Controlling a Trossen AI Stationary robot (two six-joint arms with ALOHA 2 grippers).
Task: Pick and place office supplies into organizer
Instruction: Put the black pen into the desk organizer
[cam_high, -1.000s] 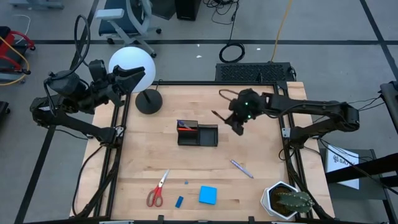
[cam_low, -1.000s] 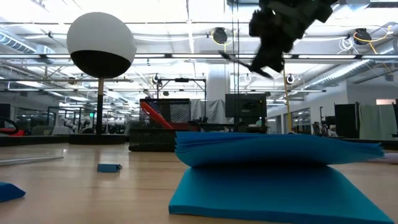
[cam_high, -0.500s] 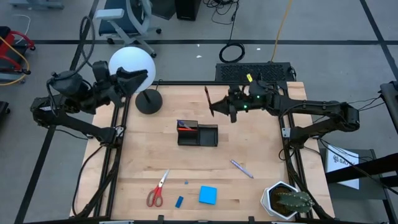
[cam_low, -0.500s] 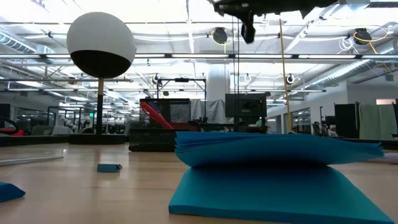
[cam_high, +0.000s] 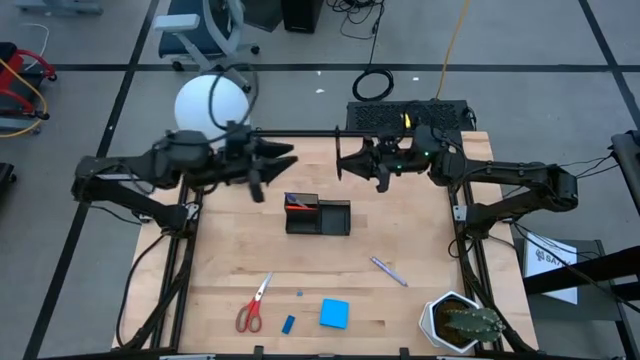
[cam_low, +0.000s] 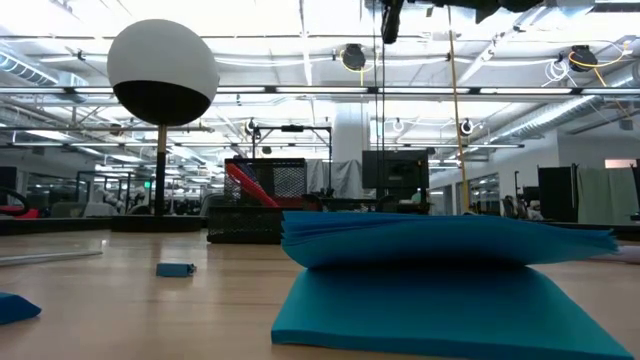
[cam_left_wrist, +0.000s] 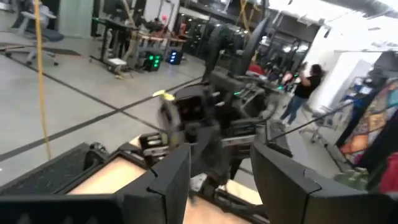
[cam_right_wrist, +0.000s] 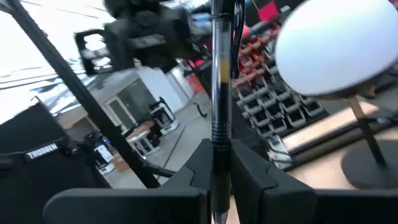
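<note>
Up near the far edge of the table (cam_high: 420, 240), my right gripper (cam_high: 345, 163) is clamped on the thin black pen (cam_right_wrist: 221, 74). The pen sits between my 2 fingers, as my right wrist view shows. My left gripper (cam_high: 275, 165) hangs just across from it, above the far left part of the table, with its fingers (cam_left_wrist: 168, 180) apart and holding nothing.

The organizer (cam_high: 318, 215) lies below and between my 2 grippers, near the middle of the table. A red thing already leans inside its left part.

Near the front edge lie the scissors (cam_high: 252, 304), the small blue eraser (cam_high: 288, 324) and the blue notepad (cam_high: 334, 314). The purple pen (cam_high: 388, 270) lies toward the right edge.
</note>
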